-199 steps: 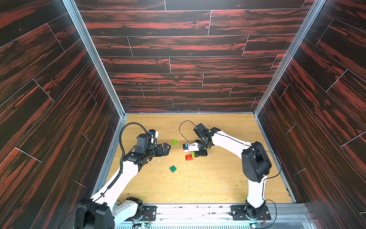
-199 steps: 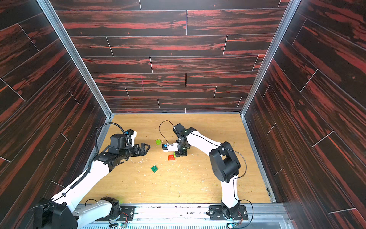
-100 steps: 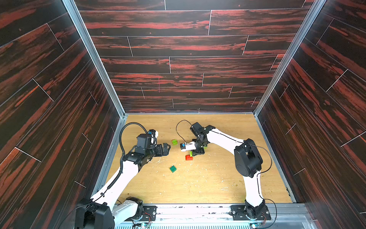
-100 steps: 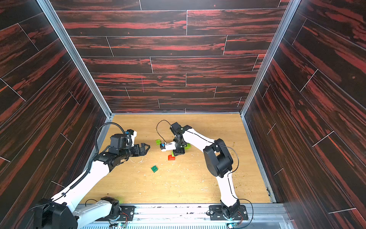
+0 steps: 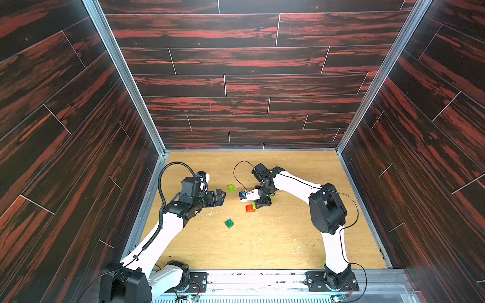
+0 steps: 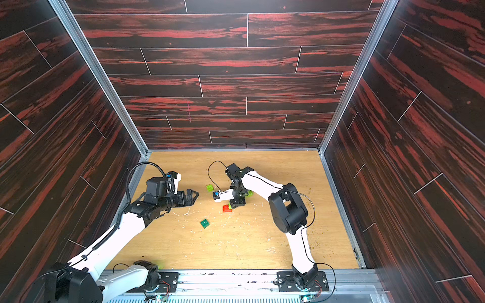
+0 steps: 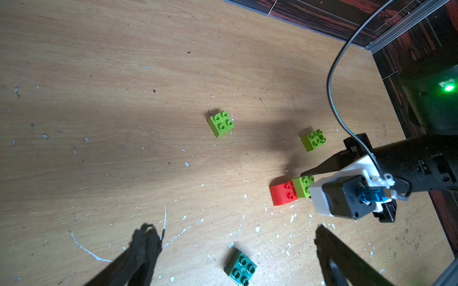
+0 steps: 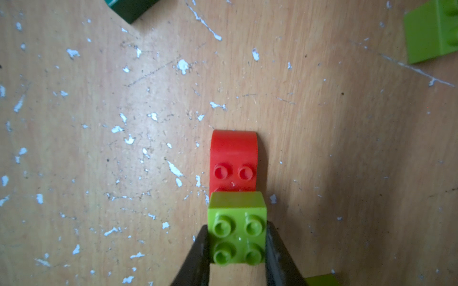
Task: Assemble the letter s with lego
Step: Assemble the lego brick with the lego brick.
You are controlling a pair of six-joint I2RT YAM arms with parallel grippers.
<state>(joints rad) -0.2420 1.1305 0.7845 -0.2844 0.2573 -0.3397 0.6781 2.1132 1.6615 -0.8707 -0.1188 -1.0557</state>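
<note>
The lego is mostly loose bricks; no letter s figure is in view. My right gripper [image 8: 236, 244] is shut on a lime green brick [image 8: 237, 235] that overlaps the near end of the red brick [image 8: 233, 158]; I cannot tell whether the two are pressed together. In both top views the pair sits mid-table, the red brick [image 5: 250, 208] [image 6: 226, 208] showing beside the gripper. My left gripper [image 7: 235, 235] hangs open and empty, with the dark green brick [image 7: 240, 267] on the floor between its fingers. Two more lime green bricks [image 7: 221, 123] [image 7: 313, 140] lie beyond.
The wooden floor [image 5: 262, 244] is scratched and flecked with white. Dark panelled walls with metal corner posts [image 5: 367, 86] close in three sides. The right arm's black elbow [image 5: 326, 207] stands high to the right of the bricks. A black cable [image 7: 333, 74] loops above the right gripper.
The right arm's elbow has swung leftward while its gripper stays low by the red brick, still holding the lime green brick. The left arm and the loose bricks have not moved.
</note>
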